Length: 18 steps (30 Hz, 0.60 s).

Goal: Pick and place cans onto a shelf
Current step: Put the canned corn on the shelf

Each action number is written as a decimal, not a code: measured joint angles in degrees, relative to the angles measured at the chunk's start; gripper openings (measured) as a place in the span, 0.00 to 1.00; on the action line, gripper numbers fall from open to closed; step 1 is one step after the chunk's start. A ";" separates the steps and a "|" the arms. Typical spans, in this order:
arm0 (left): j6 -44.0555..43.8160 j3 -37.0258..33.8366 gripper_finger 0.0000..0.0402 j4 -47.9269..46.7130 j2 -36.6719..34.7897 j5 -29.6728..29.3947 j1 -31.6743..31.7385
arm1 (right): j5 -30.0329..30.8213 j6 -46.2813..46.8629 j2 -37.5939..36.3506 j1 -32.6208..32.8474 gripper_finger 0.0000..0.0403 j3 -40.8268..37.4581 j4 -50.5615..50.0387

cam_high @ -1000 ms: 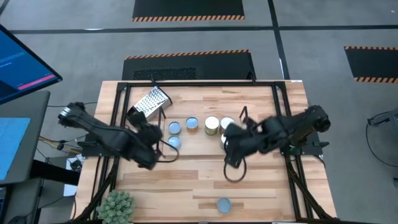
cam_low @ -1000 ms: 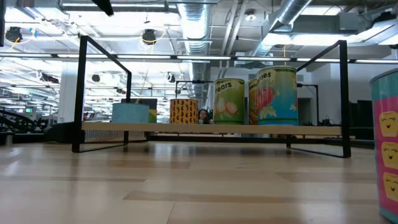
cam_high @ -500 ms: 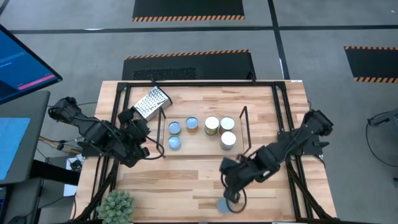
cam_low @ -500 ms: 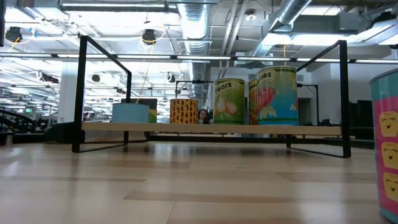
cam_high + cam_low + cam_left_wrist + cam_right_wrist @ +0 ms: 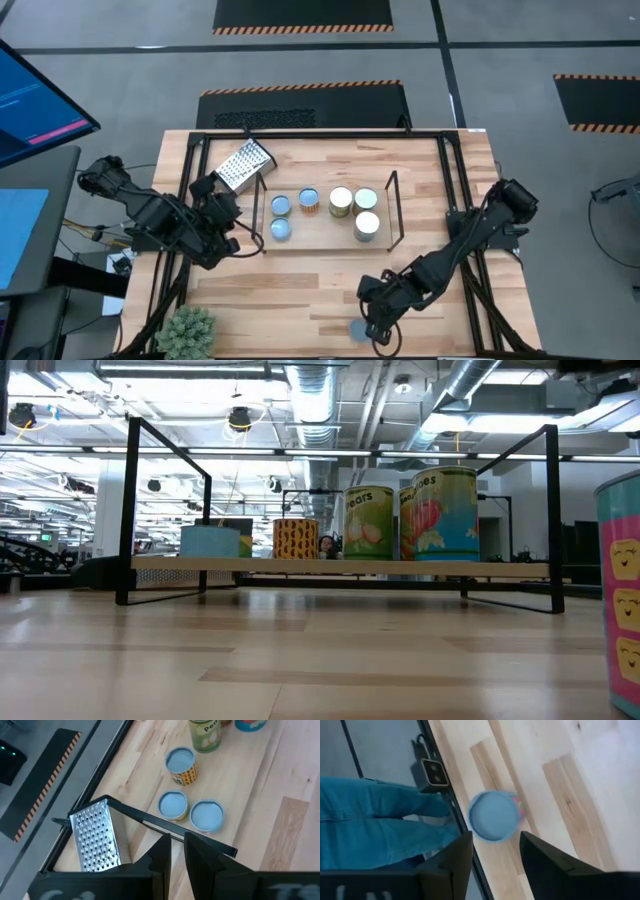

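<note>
A low rectangular shelf (image 5: 392, 215) of thin black wire rods over a light wooden board is seen near the middle of the pale butcher-block table (image 5: 300, 290) in the high view. Six small round cans are gathered on it: two bluish-lidded tins (image 5: 281, 206) and (image 5: 282, 229) at its left end, a short tan-sided tin with a blue lid (image 5: 309, 198), then two taller tins (image 5: 341, 200) and (image 5: 366, 198), with a whitish-lidded tin (image 5: 367, 225) just in front of the last. In the low view they are seen standing upright on the wooden board, between the wire uprights.

A seventh can, a small tin with a blue-grey lid and pink sides (image 5: 358, 329), stands alone near the front edge of the table, well apart from the shelf. The right gripper (image 5: 377, 326) is positioned just beside and partly over this can. In the right wrist view its two dark fingers (image 5: 456, 856) are spread apart with nothing between them, and the can (image 5: 495, 815) is seen beyond them, not touched.

The left gripper (image 5: 222, 226) is held at the left end of the shelf, close to the two bluish-lidded tins. In the left wrist view its fingers (image 5: 161, 851) are nearly together, with only a narrow gap and nothing gripped. A perforated silvery metal grater with a black handle (image 5: 243, 163) lies just behind it. A small green potted plant (image 5: 187, 331) sits at the front left corner of the table.
</note>
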 joint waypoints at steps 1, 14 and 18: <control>0.00 0.00 0.11 0.00 0.00 -0.01 0.00 | -0.01 0.08 0.01 0.09 0.48 -1.02 1.19; -0.01 0.00 0.11 0.00 0.02 -0.10 0.00 | 0.03 0.45 -0.02 0.22 0.47 -9.71 12.50; 0.00 0.00 0.11 0.01 0.02 -0.44 0.00 | 0.04 0.36 0.01 0.23 0.47 -12.30 16.42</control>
